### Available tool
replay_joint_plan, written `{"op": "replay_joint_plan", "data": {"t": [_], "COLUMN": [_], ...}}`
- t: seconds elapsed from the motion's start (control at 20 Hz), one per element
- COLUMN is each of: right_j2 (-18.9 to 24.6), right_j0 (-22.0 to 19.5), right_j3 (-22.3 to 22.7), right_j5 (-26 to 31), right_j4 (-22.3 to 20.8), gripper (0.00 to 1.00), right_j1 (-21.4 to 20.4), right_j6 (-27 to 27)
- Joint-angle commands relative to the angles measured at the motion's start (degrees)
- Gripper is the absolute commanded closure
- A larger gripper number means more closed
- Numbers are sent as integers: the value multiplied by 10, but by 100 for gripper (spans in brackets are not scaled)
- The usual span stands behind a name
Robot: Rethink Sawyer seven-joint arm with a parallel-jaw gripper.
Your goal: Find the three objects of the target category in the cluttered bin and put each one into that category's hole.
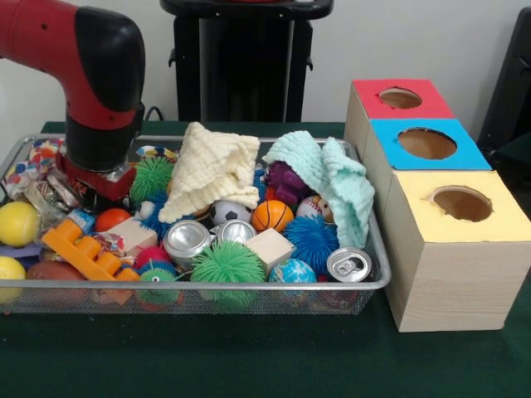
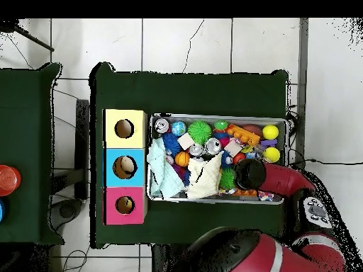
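Pincer [image 1: 93,184] is down in the cluttered bin [image 1: 377,278] at the worktop end farthest from the red hole [image 1: 401,98]; no plush visible, its grip state I cannot tell.

- My arm [image 1: 79,46]: red shell with a black elbow joint, entering the front view from the upper left corner and bending straight down.
- My wrist [image 1: 99,137]: black cylinder, held vertical, with a red plate at its lower end.
- My gripper [image 1: 90,184]: pointed downward; fingers not visible in either view.
- From overhead: my arm [image 2: 273,177] extends from the base at bottom right, black wrist end foremost.
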Motion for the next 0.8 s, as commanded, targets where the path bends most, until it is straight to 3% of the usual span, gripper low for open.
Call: {"op": "replay_joint_plan", "data": {"t": [0.05,0.15,0.35,0.8], "right_j2": [21,43,69,76], "right_j0": [29,10,-12,-21], "right_j3": [-5,19,53,78], "right_j5": [28,11,52,201], "right_j4": [29,27,31,57], "gripper": [100,100,100,100], "right_j1": [-21,-55,-116,-216], "right_j6": [70,44,-3,-39]}}
